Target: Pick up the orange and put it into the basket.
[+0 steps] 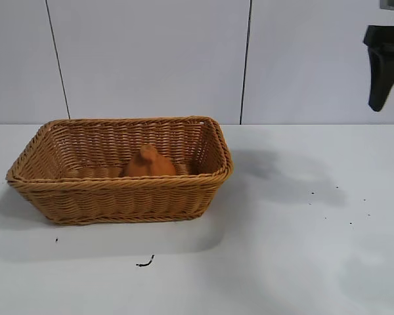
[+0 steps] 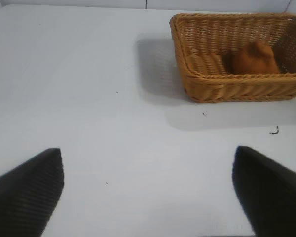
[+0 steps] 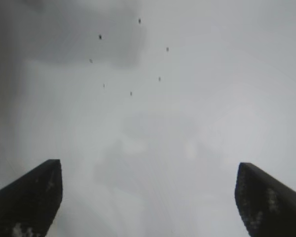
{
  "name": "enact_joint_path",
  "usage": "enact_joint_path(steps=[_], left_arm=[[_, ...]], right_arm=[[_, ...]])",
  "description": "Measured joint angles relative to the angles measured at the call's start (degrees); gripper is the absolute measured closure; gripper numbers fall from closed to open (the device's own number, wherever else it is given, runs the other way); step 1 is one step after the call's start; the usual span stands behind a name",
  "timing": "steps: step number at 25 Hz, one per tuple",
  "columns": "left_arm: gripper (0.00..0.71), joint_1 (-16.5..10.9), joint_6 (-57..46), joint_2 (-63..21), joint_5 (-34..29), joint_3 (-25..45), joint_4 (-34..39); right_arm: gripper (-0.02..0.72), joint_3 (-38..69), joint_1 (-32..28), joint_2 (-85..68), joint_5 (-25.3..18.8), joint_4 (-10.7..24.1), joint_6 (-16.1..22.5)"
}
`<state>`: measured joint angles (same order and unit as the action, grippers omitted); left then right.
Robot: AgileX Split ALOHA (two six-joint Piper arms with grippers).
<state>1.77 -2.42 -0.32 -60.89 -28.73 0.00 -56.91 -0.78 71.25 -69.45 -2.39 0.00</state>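
Orange-skinned, the dull matte pear-shaped orange (image 1: 149, 163) sits inside the large tan woven wicker basket (image 1: 121, 190), near its front wall, long axis upright and knobby neck pointing up. Right claw (image 1: 385, 69) hangs high above the white tabletop (image 1: 282, 249), well apart from the basket, fingers spread and empty. Left claw (image 2: 148, 190) hovers over bare tabletop, fingers likewise apart.

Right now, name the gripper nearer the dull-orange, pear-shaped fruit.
Probably the left gripper, hovering to the left of the wicker basket holding the orange; the right gripper faces it across table.
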Motion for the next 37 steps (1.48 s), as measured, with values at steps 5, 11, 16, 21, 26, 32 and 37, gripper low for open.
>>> enact_joint_path(steps=[5, 11, 16, 21, 26, 32, 37], left_arm=[[0.044, 0.0, 0.0, 0.0, 0.0, 0.0, 0.0], [0.044, 0.0, 0.0, 0.0, 0.0, 0.0, 0.0], [0.044, 0.0, 0.0, 0.0, 0.0, 0.0, 0.0], [0.044, 0.0, 0.0, 0.0, 0.0, 0.0, 0.0], [0.044, 0.0, 0.0, 0.0, 0.0, 0.0, 0.0], [0.044, 0.0, 0.0, 0.0, 0.0, 0.0, 0.0], [0.044, 0.0, 0.0, 0.0, 0.0, 0.0, 0.0]], right_arm=[[0.055, 12.3, 0.0, -18.2, 5.3, 0.0, -0.8], [0.055, 23.3, 0.0, -36.1, 12.1, 0.0, -1.1], [0.055, 28.7, 0.0, -53.8, 11.1, 0.0, -1.7], [0.055, 28.7, 0.0, -64.2, 11.1, 0.0, -1.7], [0.055, 28.7, 0.0, -71.4, 11.1, 0.0, -1.7], [0.055, 28.7, 0.0, -71.5, 11.1, 0.0, -1.7], [0.055, 28.8, 0.0, -71.5, 11.1, 0.0, -1.7]])
